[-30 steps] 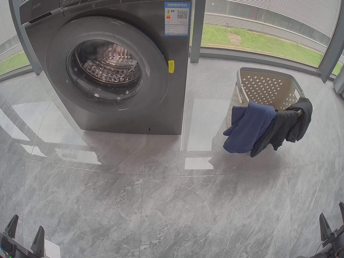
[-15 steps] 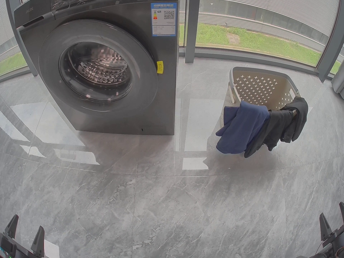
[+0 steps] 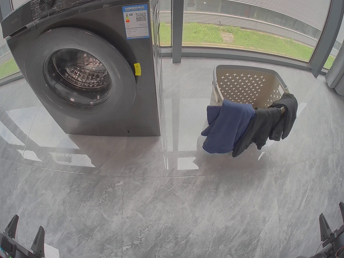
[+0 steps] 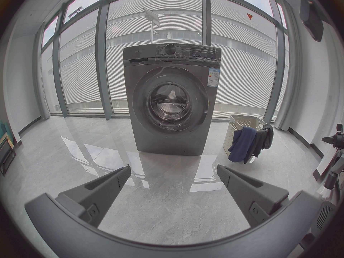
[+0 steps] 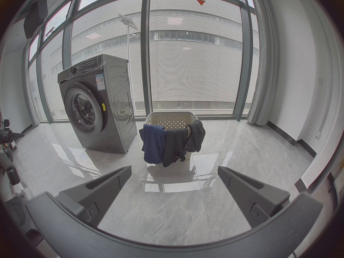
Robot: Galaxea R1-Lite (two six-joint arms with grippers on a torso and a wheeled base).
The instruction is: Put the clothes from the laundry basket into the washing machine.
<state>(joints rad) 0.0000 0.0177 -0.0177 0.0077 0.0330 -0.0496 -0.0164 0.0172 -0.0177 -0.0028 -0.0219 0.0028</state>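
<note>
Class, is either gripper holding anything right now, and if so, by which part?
Nothing is held: the left gripper and the right gripper are open and empty; the clothes hang over the rim of the laundry basket.

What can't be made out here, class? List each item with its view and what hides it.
Laundry basket bottom, head view: hidden by the blue garment and black clothing draped over its rim.
Washing machine control panel, head view: partly cut off by the top edge.
</note>
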